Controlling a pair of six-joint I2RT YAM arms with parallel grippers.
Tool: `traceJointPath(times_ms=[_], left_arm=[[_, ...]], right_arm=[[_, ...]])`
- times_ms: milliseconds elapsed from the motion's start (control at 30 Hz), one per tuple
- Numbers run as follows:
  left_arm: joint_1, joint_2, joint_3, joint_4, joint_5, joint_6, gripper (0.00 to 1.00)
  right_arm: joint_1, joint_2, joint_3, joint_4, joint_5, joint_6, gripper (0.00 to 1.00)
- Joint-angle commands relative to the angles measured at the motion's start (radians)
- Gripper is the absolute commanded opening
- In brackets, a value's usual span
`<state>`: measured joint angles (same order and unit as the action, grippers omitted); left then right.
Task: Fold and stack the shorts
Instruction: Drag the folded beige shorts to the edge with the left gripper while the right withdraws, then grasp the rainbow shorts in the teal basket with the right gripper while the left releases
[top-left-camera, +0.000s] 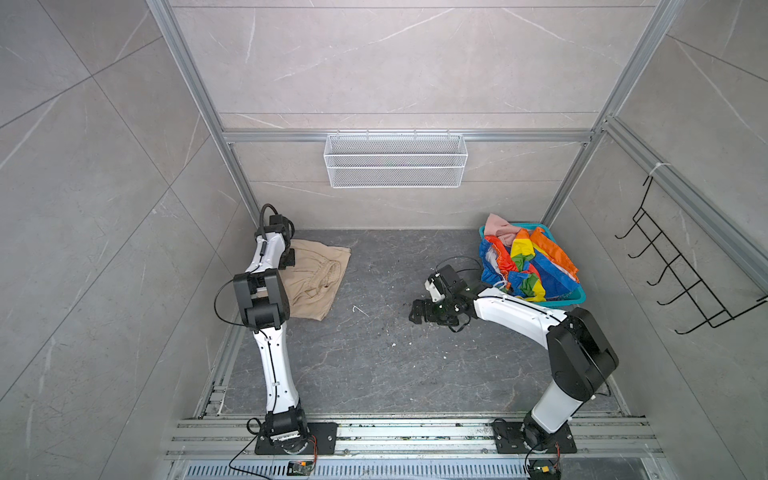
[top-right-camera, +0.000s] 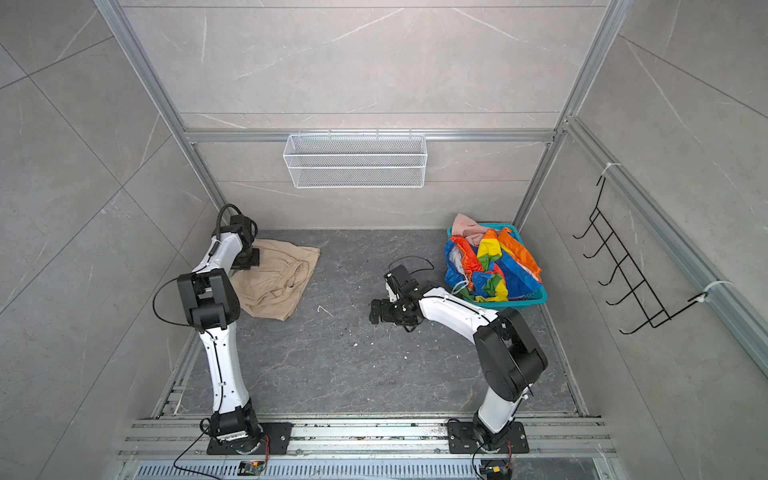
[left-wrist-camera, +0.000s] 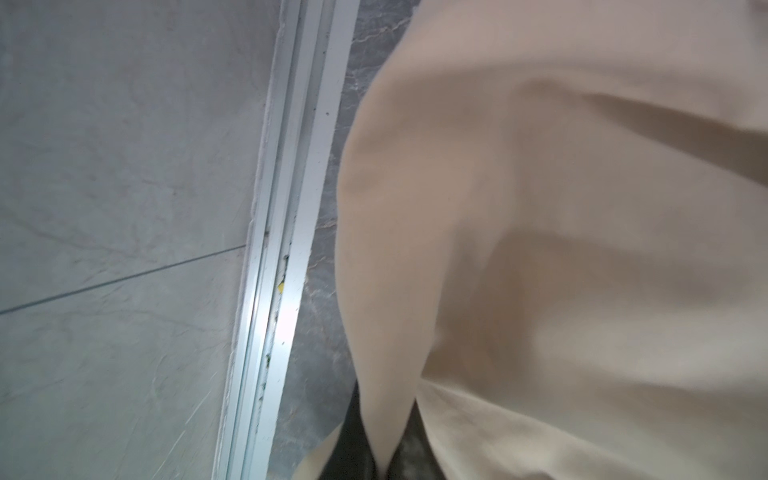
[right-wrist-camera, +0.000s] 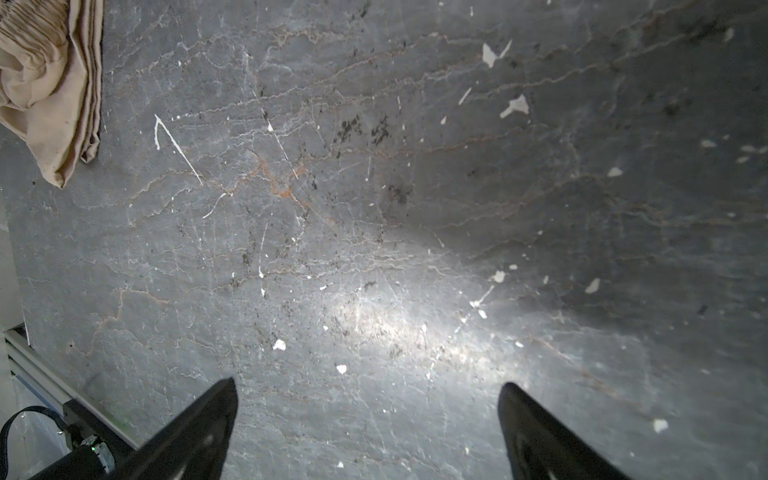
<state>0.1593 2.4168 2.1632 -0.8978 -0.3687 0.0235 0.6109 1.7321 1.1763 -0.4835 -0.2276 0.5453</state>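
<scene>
Now: right gripper (right-wrist-camera: 368, 386) sits nearest, low over the bare middle of the dark grey stone-look tabletop (top-left-camera: 374, 365), jaws spread wide, holding nothing.

Further back on the left, left gripper (top-left-camera: 288, 257) is clenched on a fold of the beige cotton drawstring shorts (top-left-camera: 318, 278). The wrist view shows cloth pinched between its dark fingers (left-wrist-camera: 357, 449). These shorts lie rumpled, part-folded, beside the aluminium rail (left-wrist-camera: 286, 249).

Far right corner: teal perforated plastic basket (top-left-camera: 578, 297) holds the shiny rainbow-striped shorts (top-left-camera: 528, 266). The dusty pink shorts (top-left-camera: 500, 226) are draped over its back rim.

Judgement: the first pair's fold is in hand; two pairs not yet started. Next move likely calls for carrying the pinched edge across, then flattening.

No brand, label or writing legible anywhere.
</scene>
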Motion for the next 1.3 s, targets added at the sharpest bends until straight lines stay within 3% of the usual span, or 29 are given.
traceJointPath(times_ms=[0,300,767,800,833,900,933,967,1133,1267], left_arm=[[0.033,0.007,0.015,-0.019,-0.012,0.003,0.0],[0.055,0.013,0.014,-0.01,0.052,-0.02,0.0],[0.055,0.025,0.047,-0.049,0.063,-0.055,0.0],[0.055,0.022,0.06,-0.064,0.063,-0.061,0.07],[0.055,0.014,0.075,-0.079,0.063,-0.067,0.27],[0.055,-0.018,0.089,-0.09,0.061,-0.074,0.51],[0.055,-0.044,0.093,-0.091,0.06,-0.079,0.86],[0.054,-0.071,0.097,-0.089,0.066,-0.084,0.99],[0.027,-0.211,0.097,-0.084,0.16,-0.112,1.0],[-0.105,-0.308,0.069,-0.057,0.121,-0.084,1.0]], right_arm=[[-0.002,0.027,0.042,-0.038,-0.014,-0.015,0.99],[-0.002,0.014,0.037,-0.041,-0.022,0.005,0.99],[-0.002,-0.036,0.047,-0.09,0.006,-0.01,0.99],[-0.004,-0.046,0.053,-0.101,0.013,-0.014,0.99],[-0.009,-0.06,0.061,-0.115,0.019,-0.02,0.99],[-0.032,-0.092,0.083,-0.146,0.021,-0.036,0.99],[-0.052,-0.111,0.098,-0.167,0.026,-0.047,0.99],[-0.076,-0.129,0.118,-0.192,0.033,-0.061,0.99],[-0.213,-0.192,0.228,-0.301,0.098,-0.128,0.99],[-0.388,-0.222,0.294,-0.34,0.126,-0.117,0.99]])
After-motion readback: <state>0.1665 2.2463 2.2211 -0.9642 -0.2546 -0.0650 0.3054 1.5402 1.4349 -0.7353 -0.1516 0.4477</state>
